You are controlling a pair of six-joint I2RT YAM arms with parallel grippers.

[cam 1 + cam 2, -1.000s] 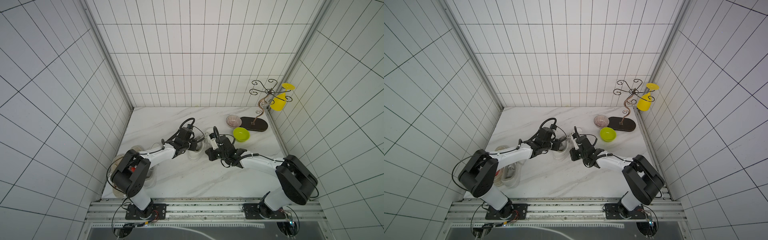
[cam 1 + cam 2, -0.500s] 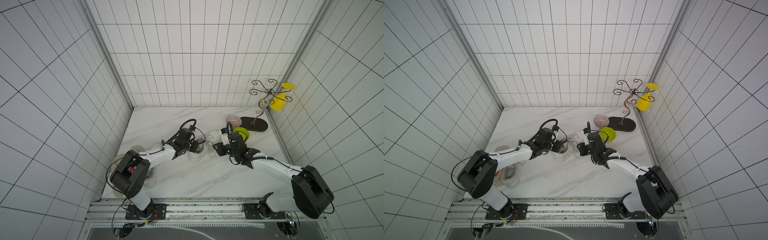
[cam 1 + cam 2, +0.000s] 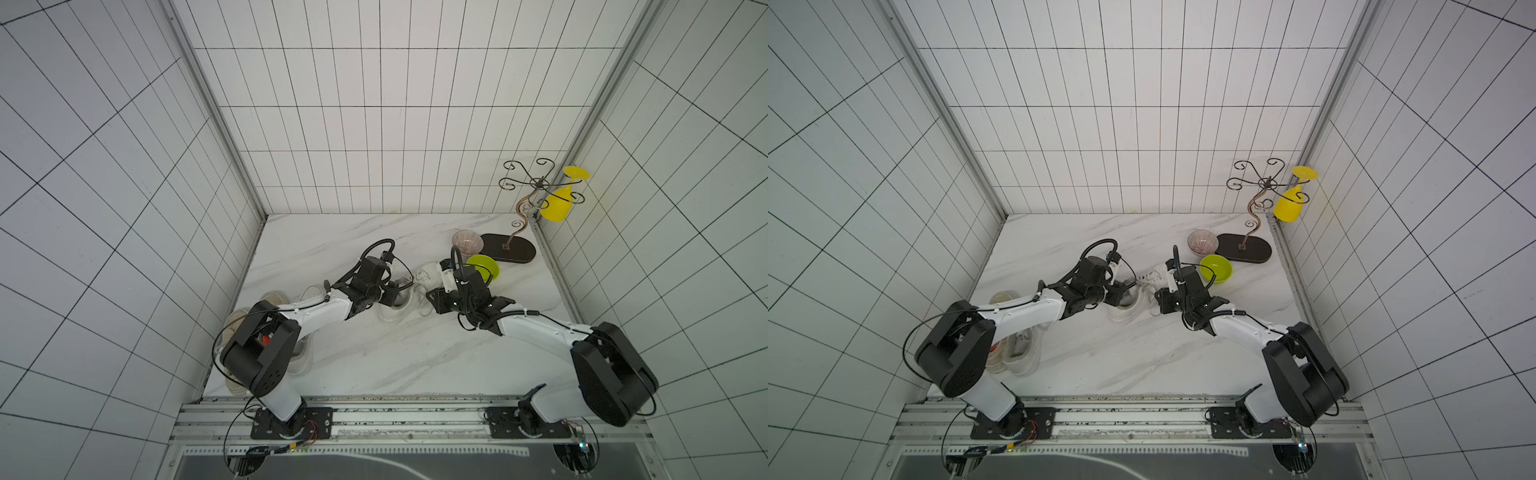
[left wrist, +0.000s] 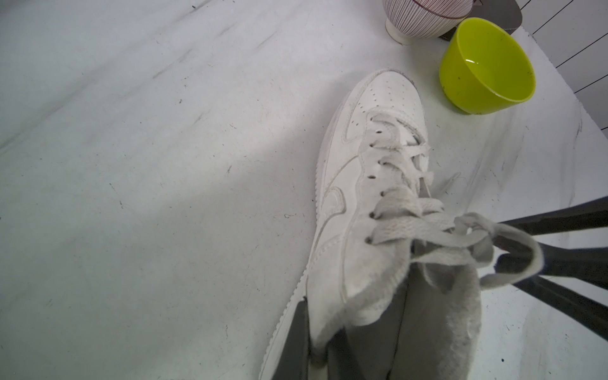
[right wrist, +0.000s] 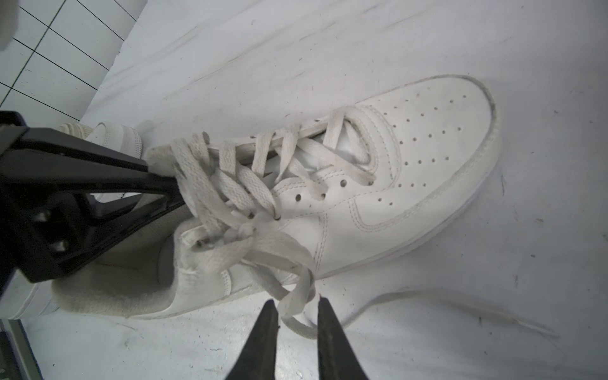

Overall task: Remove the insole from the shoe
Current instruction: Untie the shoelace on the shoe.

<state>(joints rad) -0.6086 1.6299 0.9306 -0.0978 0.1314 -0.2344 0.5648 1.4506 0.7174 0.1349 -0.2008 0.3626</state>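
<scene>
A white lace-up shoe (image 3: 395, 318) (image 3: 1125, 311) lies mid-table, its toe toward the green bowl. My left gripper (image 3: 392, 293) (image 4: 320, 322) is shut on the shoe's collar wall, with one finger inside the opening and one outside. My right gripper (image 3: 430, 297) (image 5: 297, 301) hovers beside the shoe's lace side. Its jaws stand a little apart, open, and a loose lace loop (image 5: 296, 316) hangs between them. Inside the shoe I see grey lining (image 4: 434, 329), and I cannot tell the insole apart from it.
A green bowl (image 3: 482, 268) sits just past the toe, with a striped bowl (image 3: 466, 241) and a dark-based wire stand (image 3: 509, 251) behind it. A yellow glass (image 3: 559, 203) hangs on the stand. More pale shoes (image 3: 1017, 353) lie by the left wall. A lace end (image 5: 460, 309) trails on the table.
My right arm has drawn back to the right, from over the shoe's middle to beside the lace side. The left arm and the shoe have shifted slightly.
</scene>
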